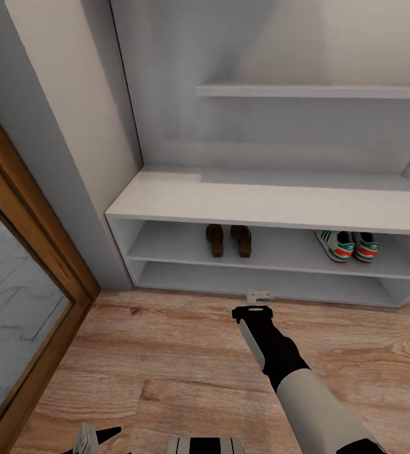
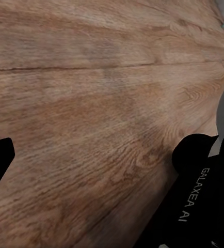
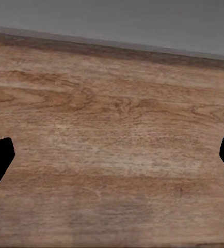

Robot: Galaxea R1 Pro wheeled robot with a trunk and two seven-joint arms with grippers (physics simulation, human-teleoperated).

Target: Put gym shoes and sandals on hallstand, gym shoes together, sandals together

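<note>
**Shoes and Sandals Shelved in the Hallstand**

The right gripper [image 1: 258, 301] reached from the lower frame over the corridor floor [image 1: 167, 366], its fingers spread wide with nothing between them in the right wrist view. The left gripper [image 1: 94, 438] sat at the bottom edge; its fingers were spread wide too. On the hallstand's [image 1: 262, 202] upper slot, the two sandals [image 1: 229, 239] stood side by side at centre, the two gym shoes [image 1: 348, 245] together at right.

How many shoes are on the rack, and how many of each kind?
Brown sandals: 2, side by side on the upper shelf of the rack
White sneakers with green stripes: 2, side by side on that same shelf
Total: 4 shoes
</note>
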